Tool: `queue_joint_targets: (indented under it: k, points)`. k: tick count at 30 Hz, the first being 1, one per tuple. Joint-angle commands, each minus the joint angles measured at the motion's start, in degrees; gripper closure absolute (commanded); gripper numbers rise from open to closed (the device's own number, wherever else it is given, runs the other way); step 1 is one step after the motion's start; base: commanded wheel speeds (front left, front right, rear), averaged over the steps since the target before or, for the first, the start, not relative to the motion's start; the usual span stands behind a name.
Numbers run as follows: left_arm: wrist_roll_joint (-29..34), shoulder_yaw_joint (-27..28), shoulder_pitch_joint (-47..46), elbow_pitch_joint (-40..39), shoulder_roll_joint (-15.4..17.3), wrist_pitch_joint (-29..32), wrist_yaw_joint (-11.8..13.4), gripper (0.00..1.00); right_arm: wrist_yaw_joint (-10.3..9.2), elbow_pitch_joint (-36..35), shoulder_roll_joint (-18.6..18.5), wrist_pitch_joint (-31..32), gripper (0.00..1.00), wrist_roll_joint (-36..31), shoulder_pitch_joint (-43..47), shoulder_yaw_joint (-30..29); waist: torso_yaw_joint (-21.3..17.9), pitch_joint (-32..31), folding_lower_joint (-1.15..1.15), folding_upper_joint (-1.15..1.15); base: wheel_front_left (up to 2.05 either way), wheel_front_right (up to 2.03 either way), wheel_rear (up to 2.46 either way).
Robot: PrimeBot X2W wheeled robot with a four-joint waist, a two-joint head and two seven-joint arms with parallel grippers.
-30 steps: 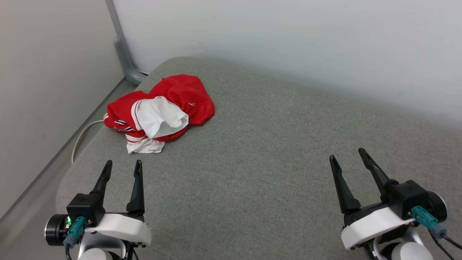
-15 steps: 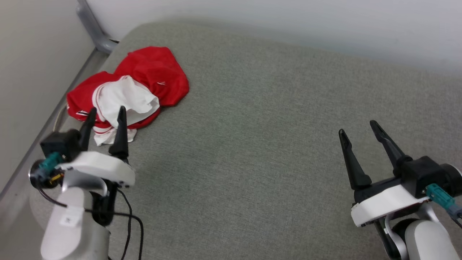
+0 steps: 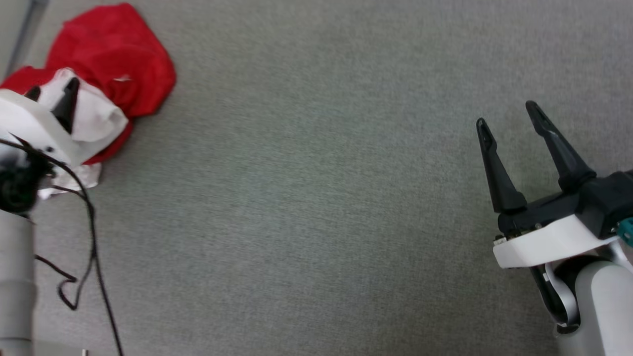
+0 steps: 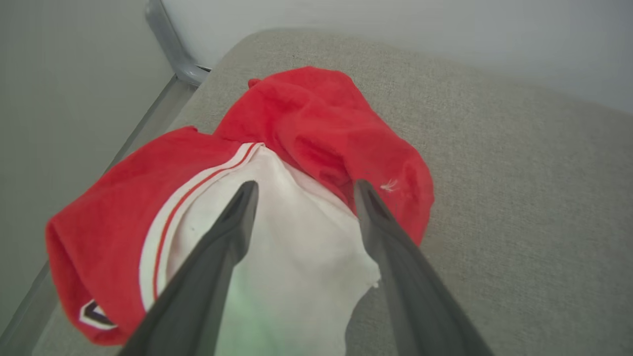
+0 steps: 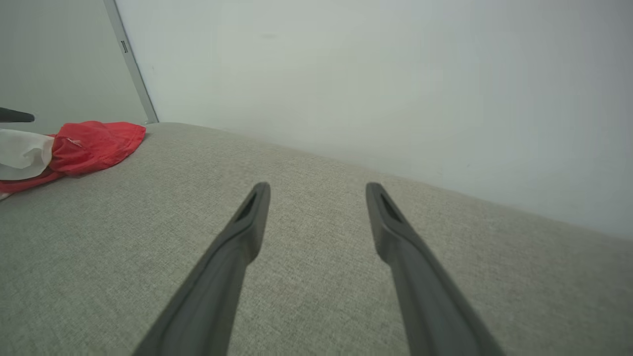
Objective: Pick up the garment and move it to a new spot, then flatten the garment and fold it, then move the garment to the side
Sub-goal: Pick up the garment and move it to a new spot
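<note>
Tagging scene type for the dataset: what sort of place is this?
Likely an indoor test corner: a grey fabric-covered pad against bare pale walls, a grey metal post in the corner, a crumpled garment on the pad.

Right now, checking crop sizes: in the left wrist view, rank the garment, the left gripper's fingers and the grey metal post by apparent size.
1. garment
2. left gripper's fingers, enlarged by nearness to the camera
3. grey metal post, smallest
</note>
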Motion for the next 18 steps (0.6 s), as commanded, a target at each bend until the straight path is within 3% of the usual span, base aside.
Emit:
queue_joint_targets:
  k: [1,4,5,9,10,13,16,18]
  points:
    - [-0.2,-0.1,-0.7,0.4,0.6,1.2,0.0,0.00,-0.04,-0.3,-0.1,-0.3,0.00,0.2,-0.9,0.1,-2.3,3.3,-0.01,0.00,0.00,0.00,0.00]
    - [-2.3,0.7,-3.1,2.0,3.0,7.9,0.1,0.00,-0.04,-1.0,-0.2,-0.4,0.00,0.1,-1.7,0.1,-2.8,5.5,-0.01,0.00,0.00,0.00,0.00]
    - [-4.0,1.2,-4.5,3.3,4.3,13.6,0.7,0.00,-0.04,-1.7,-0.4,-0.3,0.00,0.4,-2.3,0.4,-3.1,7.5,-0.01,0.00,0.00,0.00,0.00]
    - [-5.2,1.4,-5.4,4.7,5.2,20.1,2.7,0.00,-0.04,-2.1,-1.1,0.1,0.00,0.8,-3.4,0.3,-3.4,9.7,-0.01,0.00,0.00,0.00,0.00]
    - [-5.5,0.2,-4.1,6.5,4.6,27.3,5.6,0.00,-0.04,-3.0,-1.7,0.3,0.00,0.7,-4.0,0.1,-3.4,11.3,-0.01,0.00,0.00,0.00,0.00]
    - [-5.6,-0.9,-2.6,7.3,3.5,32.3,7.7,0.00,-0.04,-3.7,-1.8,0.8,0.00,0.6,-4.5,0.3,-3.4,11.9,-0.01,0.00,0.00,0.00,0.00]
    - [-5.1,-1.2,-2.3,6.0,3.4,31.0,8.1,1.00,-0.04,-4.4,-2.0,1.0,0.00,0.7,-5.0,0.5,-3.4,12.2,-0.01,0.00,0.00,0.00,0.00]
    - [-5.0,-0.5,-2.3,5.7,3.3,28.7,8.7,1.00,-0.04,-4.4,-2.0,1.0,0.00,0.8,-5.0,0.5,-3.4,11.8,-0.01,0.00,0.00,0.00,0.00]
